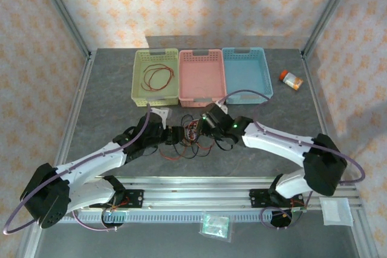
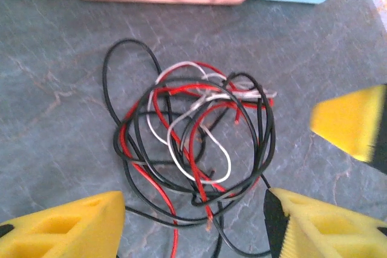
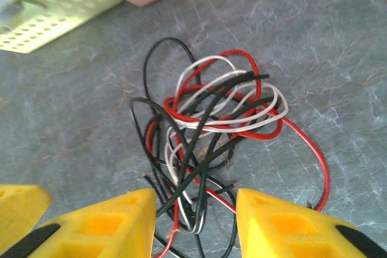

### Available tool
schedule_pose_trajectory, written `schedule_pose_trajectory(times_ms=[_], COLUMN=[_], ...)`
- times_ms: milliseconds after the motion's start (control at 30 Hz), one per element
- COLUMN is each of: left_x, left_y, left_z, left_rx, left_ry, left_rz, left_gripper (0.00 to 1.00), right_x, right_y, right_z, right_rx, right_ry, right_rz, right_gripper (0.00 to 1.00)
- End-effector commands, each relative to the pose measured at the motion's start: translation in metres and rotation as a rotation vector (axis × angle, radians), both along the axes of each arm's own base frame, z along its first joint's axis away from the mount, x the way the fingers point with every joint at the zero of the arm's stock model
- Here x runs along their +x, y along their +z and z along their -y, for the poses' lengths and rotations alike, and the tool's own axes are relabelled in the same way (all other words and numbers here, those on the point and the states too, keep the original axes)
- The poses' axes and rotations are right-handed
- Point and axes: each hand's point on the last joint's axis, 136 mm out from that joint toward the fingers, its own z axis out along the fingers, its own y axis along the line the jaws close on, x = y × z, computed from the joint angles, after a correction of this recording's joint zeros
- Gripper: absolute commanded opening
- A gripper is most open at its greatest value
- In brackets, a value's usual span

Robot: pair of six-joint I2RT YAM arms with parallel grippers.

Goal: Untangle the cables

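Observation:
The cables (image 1: pixel 191 138) lie as one knot of red, black and white strands on the grey table, just in front of the pink basket. My left gripper (image 1: pixel 176 135) is at the knot's left side and my right gripper (image 1: pixel 206 126) at its right. In the left wrist view the cables (image 2: pixel 193 143) spread ahead of the open left gripper (image 2: pixel 195 206), with a few black and red strands trailing between its yellow fingers (image 2: pixel 66 225). In the right wrist view the right gripper (image 3: pixel 196 200) straddles the near end of the cables (image 3: pixel 211 119), jaws apart, strands loose between them.
Three baskets stand in a row behind the knot: green (image 1: pixel 155 99) with a red cable (image 1: pixel 157 77) inside, pink (image 1: pixel 202 99) and blue (image 1: pixel 266 77). An orange bottle (image 1: pixel 291 80) lies at the back right. A small plastic bag (image 1: pixel 215 226) sits on the front rail.

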Motion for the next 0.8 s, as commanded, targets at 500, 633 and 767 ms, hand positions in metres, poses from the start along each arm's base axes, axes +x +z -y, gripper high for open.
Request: schedule_pose_trajectory(times_ms=[500, 633, 767], left_x=[-0.001, -0.001, -0.003], left_y=[0.005, 0.005, 0.000], left_z=[0.015, 0.012, 0.010], left_rx=[-0.066, -0.059, -0.058], left_ry=[0.010, 0.020, 0.024], left_rz=[0.043, 0.049, 0.040], left_gripper=[0.62, 0.62, 0.62], right_x=[0.019, 0.021, 0.024], right_y=[-0.009, -0.013, -0.013], right_z=[-0.015, -0.017, -0.020], right_rx=[-0.095, -0.112, -0.110], right_ry=[-0.016, -0.016, -0.012], right_rz=[-0.001, -0.001, 0.005], right_gripper=[0.34, 0.31, 0.28])
